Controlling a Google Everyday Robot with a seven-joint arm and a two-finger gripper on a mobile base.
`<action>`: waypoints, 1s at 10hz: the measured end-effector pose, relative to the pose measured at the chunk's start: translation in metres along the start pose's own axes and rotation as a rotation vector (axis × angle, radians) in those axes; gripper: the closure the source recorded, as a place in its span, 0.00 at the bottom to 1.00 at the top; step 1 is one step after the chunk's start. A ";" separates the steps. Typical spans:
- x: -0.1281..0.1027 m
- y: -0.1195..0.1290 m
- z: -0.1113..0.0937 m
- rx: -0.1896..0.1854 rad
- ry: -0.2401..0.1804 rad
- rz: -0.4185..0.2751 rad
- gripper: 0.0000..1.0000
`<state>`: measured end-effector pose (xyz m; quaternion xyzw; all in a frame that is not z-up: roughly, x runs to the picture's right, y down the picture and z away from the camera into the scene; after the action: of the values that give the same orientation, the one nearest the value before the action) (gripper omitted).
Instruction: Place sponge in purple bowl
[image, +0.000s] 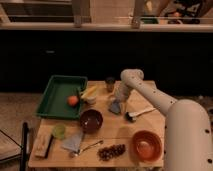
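Note:
The purple bowl (91, 120) is dark and round and stands near the middle of the wooden table (125, 131). The sponge (115, 108) is a small blue-grey piece lying on the table to the right of the bowl. My gripper (117, 102) points down right over the sponge, at its top edge. The gripper hides whether it has hold of the sponge. The white arm (150, 97) reaches in from the right.
A green tray (56, 99) with an orange fruit (73, 100) lies at the left, with a banana (89, 92) beside it. A dark cup (109, 83) stands behind the gripper. An orange bowl (146, 145), grapes (111, 151), a brush (137, 114), a green cup (59, 131) and a cloth (73, 142) are also on the table.

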<state>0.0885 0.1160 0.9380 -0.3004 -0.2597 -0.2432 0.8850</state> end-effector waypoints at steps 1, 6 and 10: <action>0.000 0.001 0.000 -0.005 -0.001 0.002 0.47; 0.005 0.000 -0.004 0.006 -0.003 0.009 0.95; 0.005 -0.005 -0.014 0.017 0.003 0.007 1.00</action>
<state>0.0941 0.1024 0.9337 -0.2936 -0.2591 -0.2384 0.8887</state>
